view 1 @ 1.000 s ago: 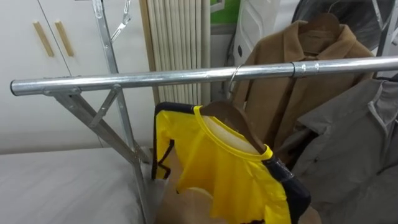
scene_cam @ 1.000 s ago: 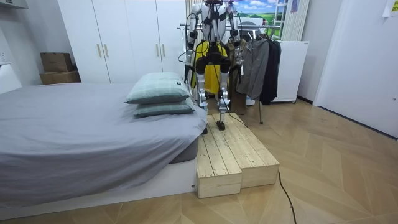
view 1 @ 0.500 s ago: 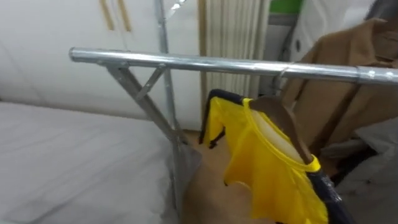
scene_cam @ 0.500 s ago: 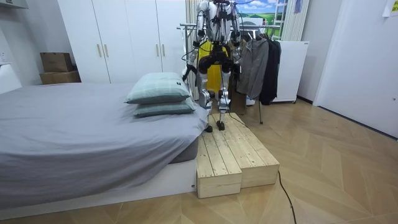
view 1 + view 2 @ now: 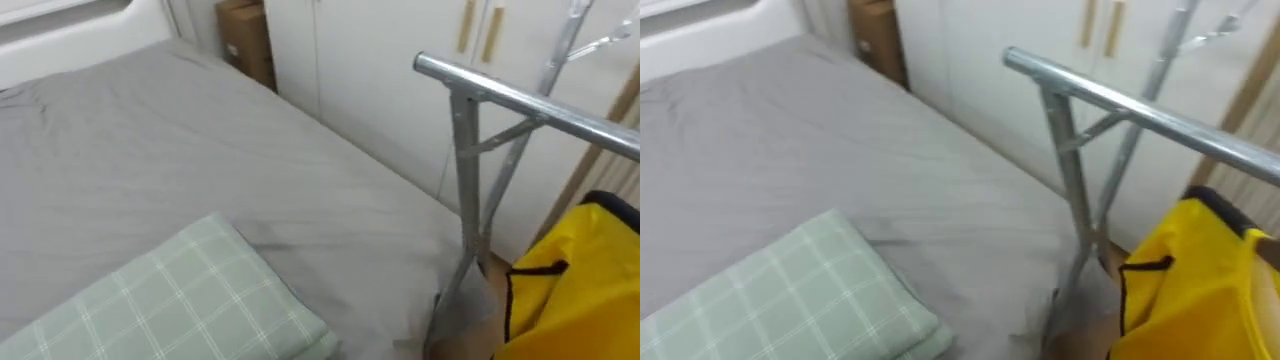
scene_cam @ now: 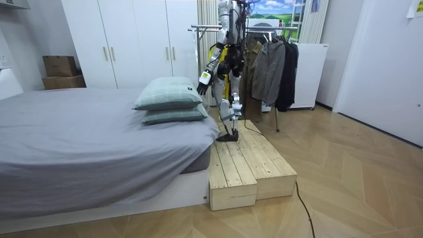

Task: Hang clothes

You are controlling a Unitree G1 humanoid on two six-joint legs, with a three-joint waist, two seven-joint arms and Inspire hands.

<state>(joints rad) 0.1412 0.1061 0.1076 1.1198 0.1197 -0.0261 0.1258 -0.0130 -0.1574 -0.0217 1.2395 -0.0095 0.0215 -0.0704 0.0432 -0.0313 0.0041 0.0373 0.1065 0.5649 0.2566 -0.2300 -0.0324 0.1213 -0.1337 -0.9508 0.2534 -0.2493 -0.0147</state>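
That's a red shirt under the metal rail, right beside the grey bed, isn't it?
Not red. The shirt is yellow with dark trim. The left eye view shows it under the metal rail, right beside the grey bed.

Eye views: grey bed runs from 6 to 11 o'clock. A green checked pillow lies on it at 7 o'clock. White wardrobe at 12 to 1 o'clock, with pale wooden handles upright on its doors. Cardboard box at 11 o'clock, against the wardrobe.

Room view: a second pillow lies under the first. Wooden platform at 6 o'clock, touching the bed's side, on a parquet floor. White cabinet at 2 o'clock.
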